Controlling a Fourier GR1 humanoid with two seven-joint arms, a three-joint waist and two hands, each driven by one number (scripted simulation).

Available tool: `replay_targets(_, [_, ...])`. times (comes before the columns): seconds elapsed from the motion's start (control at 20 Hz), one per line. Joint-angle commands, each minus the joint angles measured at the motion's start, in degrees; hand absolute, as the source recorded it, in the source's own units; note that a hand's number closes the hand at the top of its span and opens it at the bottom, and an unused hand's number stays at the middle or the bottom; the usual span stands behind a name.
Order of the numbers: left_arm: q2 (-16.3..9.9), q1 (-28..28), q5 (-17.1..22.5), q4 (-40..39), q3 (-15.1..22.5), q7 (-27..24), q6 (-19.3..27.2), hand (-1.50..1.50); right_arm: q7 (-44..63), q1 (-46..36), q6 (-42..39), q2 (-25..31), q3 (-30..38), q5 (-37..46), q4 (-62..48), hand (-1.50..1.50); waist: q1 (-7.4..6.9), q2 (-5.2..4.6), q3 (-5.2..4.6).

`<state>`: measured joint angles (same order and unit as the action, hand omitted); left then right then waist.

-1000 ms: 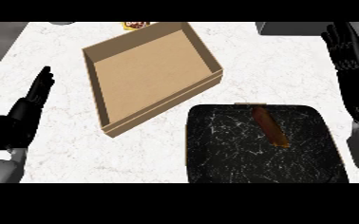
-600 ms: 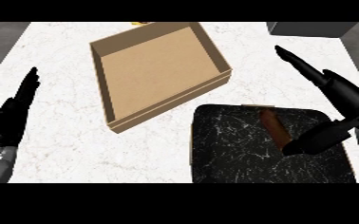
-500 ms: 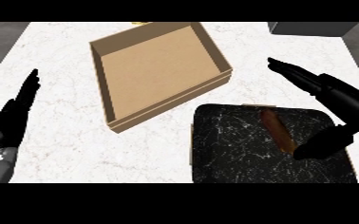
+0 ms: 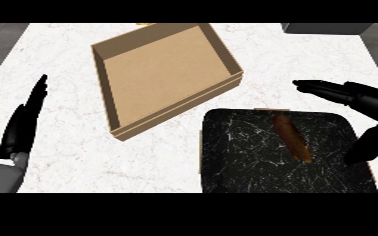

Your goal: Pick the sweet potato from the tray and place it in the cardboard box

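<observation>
One sweet potato lies slanted on the dark tray, the right hand spread open just beside it, so come down along its length before closing; left hand rests open.

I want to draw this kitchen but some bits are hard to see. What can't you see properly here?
- Yellow thing behind the cardboard box, head view: the box wall and the top edge hide nearly all of it.
- Grey thing, top right corner: cut off by the edge.
- Tray: its near side runs off the bottom.
- Right hand: its palm is past the right edge.
- Left hand: seen edge-on only.
</observation>
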<state>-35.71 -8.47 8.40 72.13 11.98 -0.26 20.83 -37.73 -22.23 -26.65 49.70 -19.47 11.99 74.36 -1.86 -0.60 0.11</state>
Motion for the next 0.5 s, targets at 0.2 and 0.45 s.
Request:
replay_targets(0.2, [0.7,0.1,-1.2,-1.1,-0.2,-0.3,-0.3,0.0,-1.4,-10.8,3.3,3.0,-9.6,20.0,-1.3,-1.5,-0.97,0.09,-0.15])
replay_targets(0.45, [-1.1,1.2,-0.6,2.0,-1.5,2.0,-2.0,0.0,3.2,-17.6,-3.9,1.6,-14.5,26.4,-2.0,-1.5,-0.55,0.41,-0.14])
